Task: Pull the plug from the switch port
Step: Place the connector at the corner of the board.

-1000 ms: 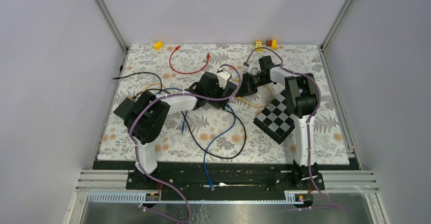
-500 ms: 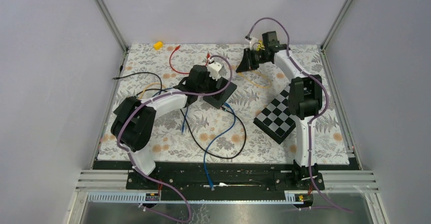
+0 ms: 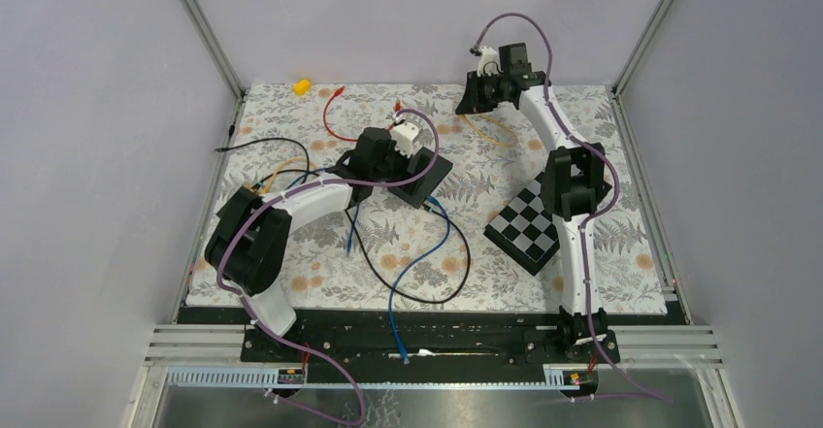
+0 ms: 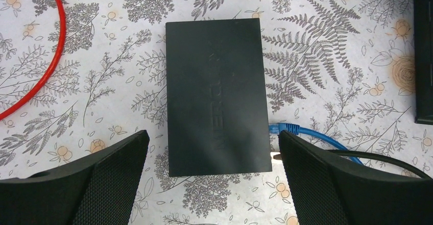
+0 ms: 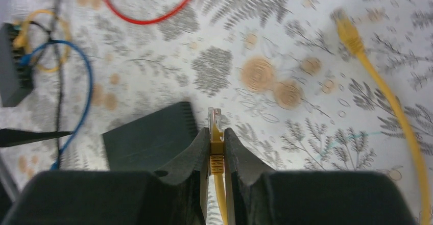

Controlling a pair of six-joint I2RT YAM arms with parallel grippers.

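Left wrist view: the left gripper (image 4: 212,138) hangs wide apart above the black switch (image 4: 217,95), where a blue cable (image 4: 306,132) seems plugged in. Right wrist view: the right gripper (image 5: 217,138) pinches the yellow plug (image 5: 215,120), well clear of any port. The pull looks done, and only letting go is left.

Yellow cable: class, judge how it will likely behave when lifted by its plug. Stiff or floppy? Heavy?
Probably floppy: the yellow cable lies in loose curves on the mat, so it should droop and trail. Likely light, being thin. Its plug looks rigid, pinched in the right end effector, so slipping seems unlikely.
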